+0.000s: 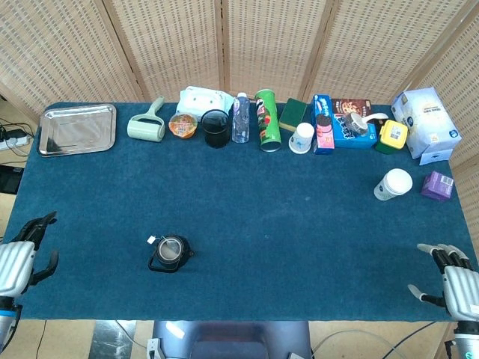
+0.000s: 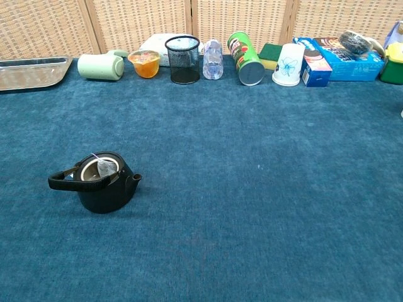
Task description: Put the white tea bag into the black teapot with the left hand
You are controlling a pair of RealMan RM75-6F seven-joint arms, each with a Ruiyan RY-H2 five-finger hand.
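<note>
The black teapot (image 1: 171, 253) stands on the blue cloth near the front left, its handle to the left in the chest view (image 2: 101, 184). The white tea bag (image 2: 105, 167) lies inside its opening, and its small tag (image 1: 151, 240) hangs just outside the rim. My left hand (image 1: 19, 259) is at the table's left front edge, well away from the pot, fingers apart and empty. My right hand (image 1: 453, 280) is at the right front corner, fingers spread, holding nothing. Neither hand shows in the chest view.
Along the back edge stand a metal tray (image 1: 77, 129), a lint roller (image 1: 147, 124), a black mesh cup (image 1: 216, 128), a water bottle (image 1: 240, 117), a green chip can (image 1: 267, 120) and boxes (image 1: 341, 124). A white paper cup (image 1: 393, 184) and purple box (image 1: 437, 186) sit at right.
</note>
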